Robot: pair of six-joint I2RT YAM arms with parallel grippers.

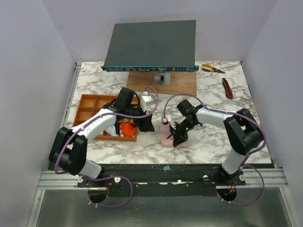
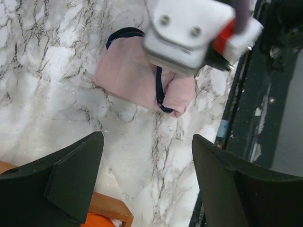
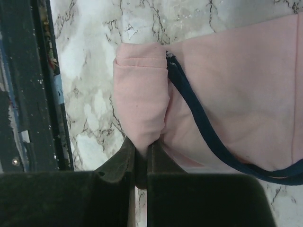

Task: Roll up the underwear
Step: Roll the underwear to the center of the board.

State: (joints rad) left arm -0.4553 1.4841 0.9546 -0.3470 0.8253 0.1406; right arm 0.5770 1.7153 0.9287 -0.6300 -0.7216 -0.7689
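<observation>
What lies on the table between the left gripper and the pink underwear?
Nothing lies there. In the left wrist view, only bare marble table shows between the open left gripper and the pink underwear.

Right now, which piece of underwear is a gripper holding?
The pale pink pair, pinched by the right gripper; the orange pair lies in the tray.

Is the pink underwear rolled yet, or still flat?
Partly folded: one end of the pink underwear is doubled over, pinched by the right gripper; the rest lies flat.
</observation>
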